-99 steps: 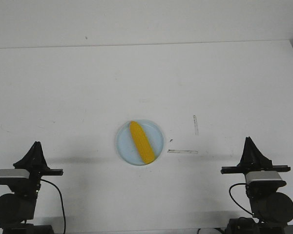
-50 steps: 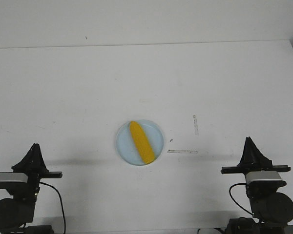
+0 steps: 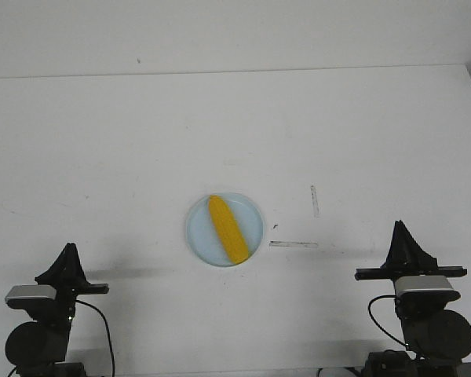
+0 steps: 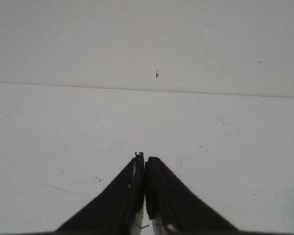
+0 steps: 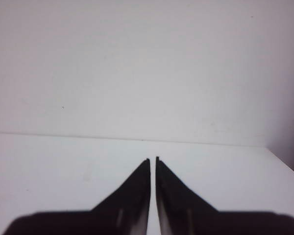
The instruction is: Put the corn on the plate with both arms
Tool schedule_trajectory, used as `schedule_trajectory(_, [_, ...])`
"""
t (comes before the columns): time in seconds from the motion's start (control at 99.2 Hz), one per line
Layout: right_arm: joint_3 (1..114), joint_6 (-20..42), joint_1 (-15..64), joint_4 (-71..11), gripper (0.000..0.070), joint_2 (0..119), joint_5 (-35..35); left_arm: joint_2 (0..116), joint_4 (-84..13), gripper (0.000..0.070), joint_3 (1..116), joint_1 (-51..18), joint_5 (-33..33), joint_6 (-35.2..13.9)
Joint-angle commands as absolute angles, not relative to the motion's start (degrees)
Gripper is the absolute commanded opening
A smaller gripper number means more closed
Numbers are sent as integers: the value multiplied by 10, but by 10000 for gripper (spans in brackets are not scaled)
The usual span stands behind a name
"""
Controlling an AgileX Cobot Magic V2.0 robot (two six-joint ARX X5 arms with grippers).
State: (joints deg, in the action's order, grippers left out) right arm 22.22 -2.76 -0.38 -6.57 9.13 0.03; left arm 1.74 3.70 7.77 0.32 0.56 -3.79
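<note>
1. We see two short tape strips [image 3: 293, 244] on the table [image 3: 125, 141], near the plate [image 3: 201, 233] at its 3 o'clock: one flat across, one upright a bit further out. Nothing lies between either arm and the plate.
2. Table is white and matte with faint scuffs; its far edge meets a plain white wall [image 3: 235, 31].
3. Plate sits centre-front of the table. Corn [image 3: 226, 228] lies inside it, diagonal, one end at 11 o'clock, the other at 5.
4. Left gripper [image 3: 68, 250] sits at the plate's 8 o'clock, well apart, jaws pressed together, nothing held.
5. Right gripper [image 3: 398, 226] sits at the plate's 3–4 o'clock, well apart, jaws together with a hairline slit, nothing held.
</note>
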Motion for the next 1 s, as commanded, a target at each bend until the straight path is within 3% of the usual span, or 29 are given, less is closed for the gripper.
schedule_trajectory(0.0, [223,-30,-3,-58,15,90,0,12,46,1,71,4,6,-37])
schedule_trajectory(0.383, [223,-30,-3,-58,15,90,0,2,83,1,7,-4,4,-36])
schedule_trajectory(0.988, [223,-30,-3,-59,15,90,0,2,74,1,8,-7,4,-35])
